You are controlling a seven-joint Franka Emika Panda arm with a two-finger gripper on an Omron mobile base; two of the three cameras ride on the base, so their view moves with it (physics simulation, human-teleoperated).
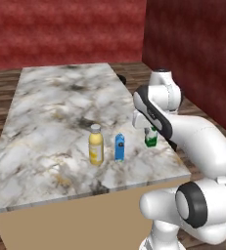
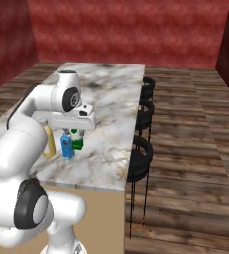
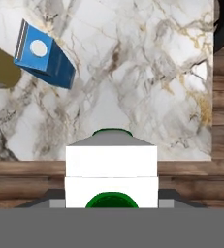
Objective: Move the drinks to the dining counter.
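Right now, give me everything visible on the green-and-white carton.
The green-and-white carton is a small box with a white upper part, a green lower body and a round green cap on top, seen close up from above in the hand view. It looks like coated card. It is held upright above the dining counter, near the long edge with the black stools, to the right of the blue carton and apart from it. The hand sits directly over it and appears closed on its upper part.

One yellow bottle with a white cap [image 1: 96, 145], one slim blue carton [image 1: 119, 147], one small green-and-white carton [image 1: 150, 137], one long marble-topped dining counter with a tan base [image 1: 56, 107], and three black round stools [image 2: 140, 158].
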